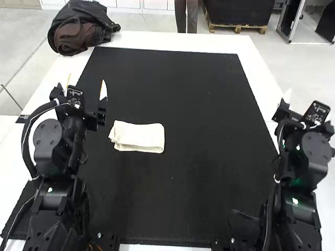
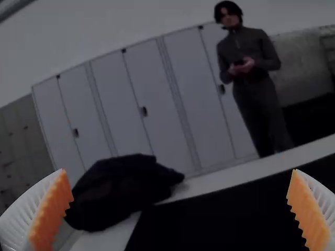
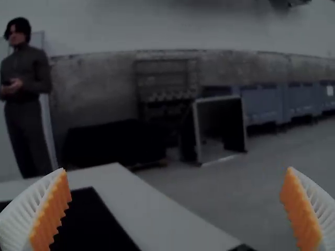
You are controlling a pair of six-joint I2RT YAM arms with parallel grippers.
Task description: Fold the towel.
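Our left gripper (image 1: pixel 86 82) and right gripper (image 1: pixel 309 108) both gape wide. We see a white bench (image 1: pixel 183 42) bearing a black mat (image 1: pixel 183 94), a dark bundle (image 1: pixel 86 18) at its far left corner, and our cream towel (image 1: pixel 138 137) folded on the mat's left half.

Bag (image 1: pixel 78 31), probably, blocking far table corner (image 1: pixel 124 40)
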